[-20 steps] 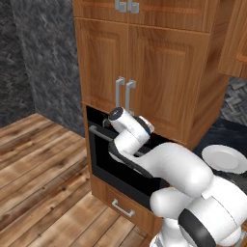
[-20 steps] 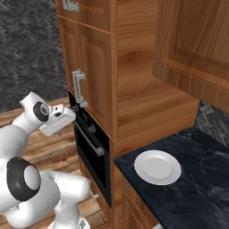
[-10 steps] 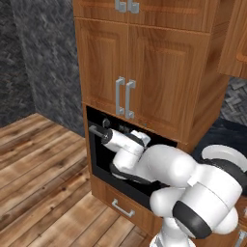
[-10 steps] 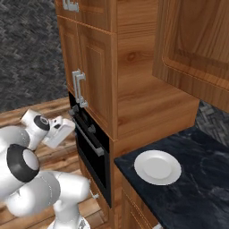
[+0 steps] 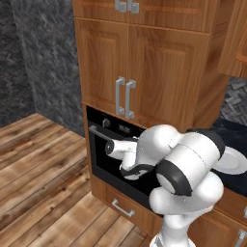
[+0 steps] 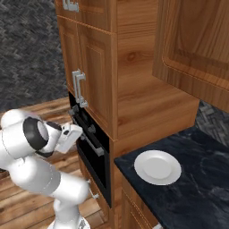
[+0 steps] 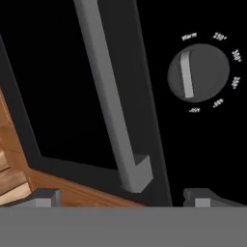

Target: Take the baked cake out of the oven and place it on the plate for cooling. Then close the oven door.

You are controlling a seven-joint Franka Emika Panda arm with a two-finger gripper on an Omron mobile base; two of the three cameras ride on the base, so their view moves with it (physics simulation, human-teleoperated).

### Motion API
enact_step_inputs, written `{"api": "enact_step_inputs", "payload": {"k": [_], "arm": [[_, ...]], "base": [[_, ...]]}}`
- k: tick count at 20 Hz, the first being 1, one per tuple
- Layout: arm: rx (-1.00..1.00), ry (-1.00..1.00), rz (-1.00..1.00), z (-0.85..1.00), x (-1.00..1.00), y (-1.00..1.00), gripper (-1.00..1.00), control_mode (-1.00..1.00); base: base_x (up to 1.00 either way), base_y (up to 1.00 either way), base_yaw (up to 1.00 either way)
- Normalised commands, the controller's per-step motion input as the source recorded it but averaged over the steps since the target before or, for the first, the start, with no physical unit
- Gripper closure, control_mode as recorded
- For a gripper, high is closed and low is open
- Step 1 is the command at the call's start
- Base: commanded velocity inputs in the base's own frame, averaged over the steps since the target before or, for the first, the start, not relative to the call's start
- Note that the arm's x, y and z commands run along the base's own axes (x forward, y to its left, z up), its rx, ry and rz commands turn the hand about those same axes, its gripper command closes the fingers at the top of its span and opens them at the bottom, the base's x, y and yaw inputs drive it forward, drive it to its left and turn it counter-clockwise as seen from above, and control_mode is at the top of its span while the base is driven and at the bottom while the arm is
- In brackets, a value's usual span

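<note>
The oven door (image 5: 118, 161) looks stiff and hinged, so its rigid silver bar handle (image 7: 113, 103) seems the place to grip; the gripper (image 7: 120, 197) hovers wide open before it.

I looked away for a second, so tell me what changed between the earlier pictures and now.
The arm swung down from the cabinet doors, bringing the gripper up to the oven door and its silver bar handle. The jaws stayed wide open, gripping nothing. The door stayed shut and the plate stayed on the dark counter, bare.
</note>
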Motion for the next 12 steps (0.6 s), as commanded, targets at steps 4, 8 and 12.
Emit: {"api": "enact_step_inputs", "payload": {"k": [4, 8, 12], "arm": [[-0.04, 0.00, 0.00, -0.27, 0.35, -0.26, -1.00, -1.00], [-0.04, 0.00, 0.00, -0.29, 0.32, -0.21, -1.00, -1.00], [-0.04, 0.00, 0.00, -0.33, 0.30, -0.21, -1.00, -1.00]], "base": [[0.00, 0.00, 0.00], [0.00, 0.00, 0.00], [0.00, 0.00, 0.00]]}}
